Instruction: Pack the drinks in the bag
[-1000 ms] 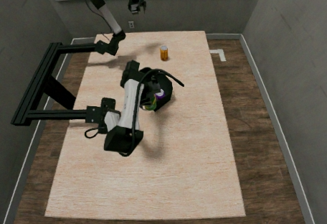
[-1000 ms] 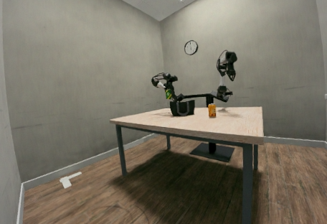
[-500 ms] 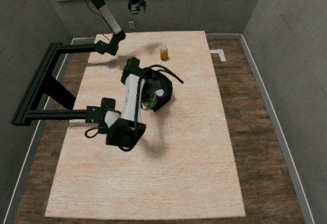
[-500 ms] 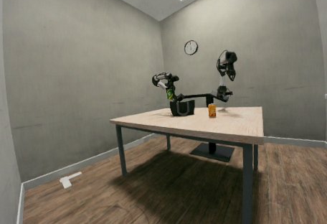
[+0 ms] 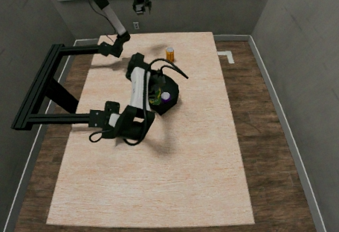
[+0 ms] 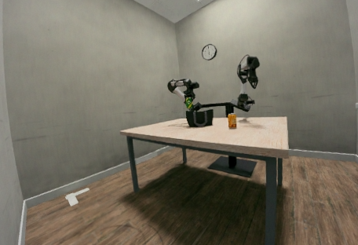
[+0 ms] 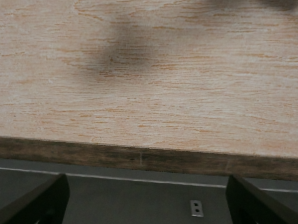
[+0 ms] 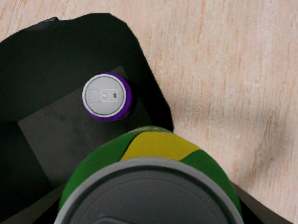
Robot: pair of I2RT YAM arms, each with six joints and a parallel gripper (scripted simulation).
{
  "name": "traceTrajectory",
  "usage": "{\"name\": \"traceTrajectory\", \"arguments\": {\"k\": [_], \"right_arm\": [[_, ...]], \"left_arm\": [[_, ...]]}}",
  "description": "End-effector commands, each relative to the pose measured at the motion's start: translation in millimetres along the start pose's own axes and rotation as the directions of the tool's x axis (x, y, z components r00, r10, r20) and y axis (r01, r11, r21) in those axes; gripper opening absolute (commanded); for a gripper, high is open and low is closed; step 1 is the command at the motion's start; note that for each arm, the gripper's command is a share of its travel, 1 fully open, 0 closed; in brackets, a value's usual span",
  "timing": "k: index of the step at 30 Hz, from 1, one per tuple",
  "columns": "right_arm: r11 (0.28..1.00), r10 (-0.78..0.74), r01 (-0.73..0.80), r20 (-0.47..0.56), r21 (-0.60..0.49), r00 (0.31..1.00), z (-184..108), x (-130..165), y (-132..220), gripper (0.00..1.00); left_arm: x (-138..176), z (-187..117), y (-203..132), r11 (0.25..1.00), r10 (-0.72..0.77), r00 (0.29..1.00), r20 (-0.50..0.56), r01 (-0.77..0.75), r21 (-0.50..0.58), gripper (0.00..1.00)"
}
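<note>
Beneath and ahead of the right pincer (image 5: pixel 159 79) (image 6: pixel 189 95), which is pinching the upright green can (image 5: pixel 155 97) (image 6: pixel 189 103) (image 8: pixel 150 192), the black bag (image 5: pixel 172 89) (image 6: pixel 200 118) (image 8: pixel 60 45) is standing open. Beside that can, its purple neighbour (image 5: pixel 165 97) (image 8: pixel 106 97) is occupying the bag's floor.

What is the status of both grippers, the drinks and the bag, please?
Right gripper shut on green can, above canvas bag. Left gripper open, empty. Purple can inside; orange can on table. Bag walls up.
</note>
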State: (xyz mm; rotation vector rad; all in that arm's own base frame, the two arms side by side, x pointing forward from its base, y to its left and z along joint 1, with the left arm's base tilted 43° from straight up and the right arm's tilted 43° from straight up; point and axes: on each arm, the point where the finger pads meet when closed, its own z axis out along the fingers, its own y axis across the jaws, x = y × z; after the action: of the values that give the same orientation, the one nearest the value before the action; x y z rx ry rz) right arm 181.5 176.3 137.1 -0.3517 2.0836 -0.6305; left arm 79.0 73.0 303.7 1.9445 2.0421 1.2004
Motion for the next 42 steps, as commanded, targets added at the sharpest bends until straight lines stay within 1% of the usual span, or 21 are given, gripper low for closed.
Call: {"name": "traceTrajectory", "arguments": {"k": [1,6,9,10,11,14,15,23,26,29,40,42], "right_arm": [[0.996,0.071,-0.069,0.048,-0.057,0.996,-12,-18,22,0.7],[0.996,0.072,-0.069,0.048,-0.059,0.996,-13,-20,38,0.7],[0.997,0.053,-0.05,0.05,-0.055,0.997,-13,-20,36,0.7],[0.996,0.069,-0.066,0.047,-0.058,0.996,-13,-20,43,0.7],[0.997,0.05,-0.048,0.05,-0.056,0.997,-14,-20,41,0.7],[0.995,0.076,-0.072,0.052,-0.07,0.996,-17,-24,36,0.7],[0.996,0.069,-0.066,0.05,-0.061,0.996,-14,-21,47,0.7],[0.996,0.067,-0.064,0.049,-0.061,0.997,-14,-22,73,0.7],[0.997,0.053,-0.05,0.051,-0.06,0.997,-15,-22,71,0.7],[0.996,0.062,-0.059,0.051,-0.061,0.997,-15,-22,85,0.7],[0.997,0.058,-0.055,0.052,-0.061,0.997,-17,-25,118,0.7],[0.997,0.049,-0.045,0.053,-0.062,0.997,-17,-25,117,0.7]], "left_arm": [[1,-7,0,1.0,-0.006,1.0,-0.009,0.006,-0.014,0.86],[1,-7,0,1.0,-0.006,1.0,-0.009,0.006,-0.014,0.86],[1,-7,0,1.0,-0.006,1.0,-0.009,0.006,-0.014,0.86],[1,-7,0,1.0,-0.006,1.0,-0.009,0.006,-0.014,0.86],[1,-7,0,1.0,-0.006,1.0,-0.009,0.006,-0.014,0.86],[1,-7,0,1.0,-0.006,1.0,-0.009,0.006,-0.014,0.86],[1,-7,0,1.0,-0.006,1.0,-0.009,0.006,-0.014,0.86],[1,-7,0,1.0,-0.006,1.0,-0.009,0.006,-0.014,0.86],[1,-7,0,1.0,-0.006,1.0,-0.009,0.006,-0.014,0.86],[1,-7,0,1.0,-0.006,1.0,-0.009,0.006,-0.014,0.86],[1,-7,0,1.0,-0.006,1.0,-0.009,0.006,-0.014,0.86],[1,-7,0,1.0,-0.006,1.0,-0.009,0.006,-0.014,0.86]]}}
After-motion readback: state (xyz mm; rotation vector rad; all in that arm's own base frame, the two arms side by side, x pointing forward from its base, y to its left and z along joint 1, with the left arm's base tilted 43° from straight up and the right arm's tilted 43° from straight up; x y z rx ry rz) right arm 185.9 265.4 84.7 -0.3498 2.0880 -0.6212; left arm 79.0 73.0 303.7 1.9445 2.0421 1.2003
